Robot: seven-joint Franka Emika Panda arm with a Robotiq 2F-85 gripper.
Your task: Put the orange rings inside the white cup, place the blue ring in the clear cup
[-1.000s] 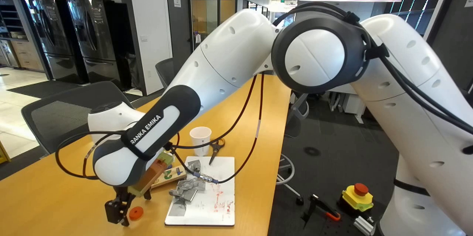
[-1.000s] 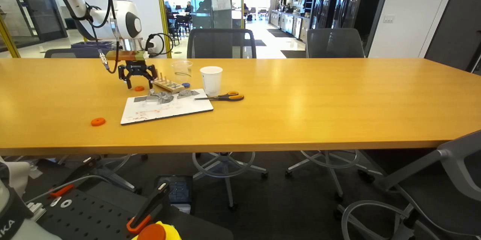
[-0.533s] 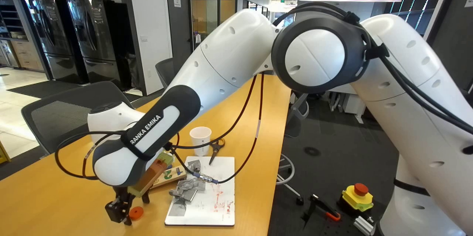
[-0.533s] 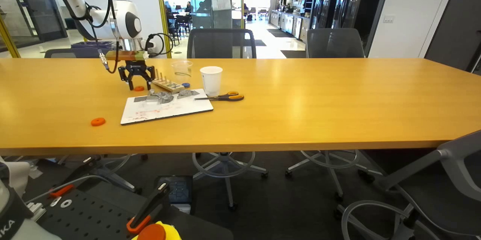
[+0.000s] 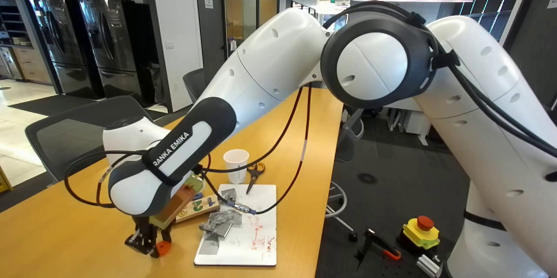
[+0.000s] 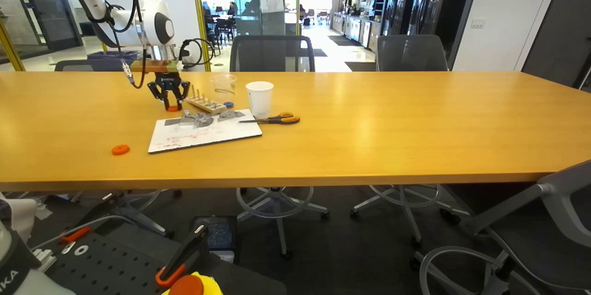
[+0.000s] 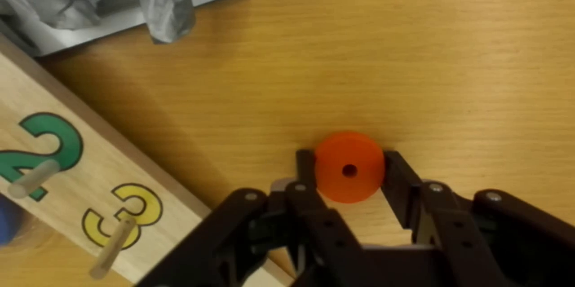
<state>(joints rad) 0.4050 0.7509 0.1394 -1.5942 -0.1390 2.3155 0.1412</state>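
Orange ring (image 7: pixel 349 156) now clamped between the jaws.
They stood apart a second ago; the white cup (image 6: pixel 260 99) likely comes next.

Robot arm (image 5: pixel 261 62): glossy white shell (image 5: pixel 478 160) in rounded sections, dotted with small oval recesses (image 5: pixel 274 33), a dark grey collar (image 5: pixel 328 69) round its white joint cap (image 5: pixel 370 67), and a dark grey band (image 5: pixel 217 115) lettered "RANKA EMIKA" in white, so far as it shows. Cabling: thick black cables (image 5: pixel 464 81) bound by black straps (image 5: pixel 444 60), with a thinner dark red and black lead (image 5: pixel 308 112) bearing a silver connector (image 5: pixel 243 208). Wrist end: bright metal flange (image 6: pixel 161 52), orange-brown and olive-green block (image 6: pixel 156 66), matt black gripper (image 7: pixel 350 166), angular and jointed, with pale round screw heads (image 7: pixel 435 187).
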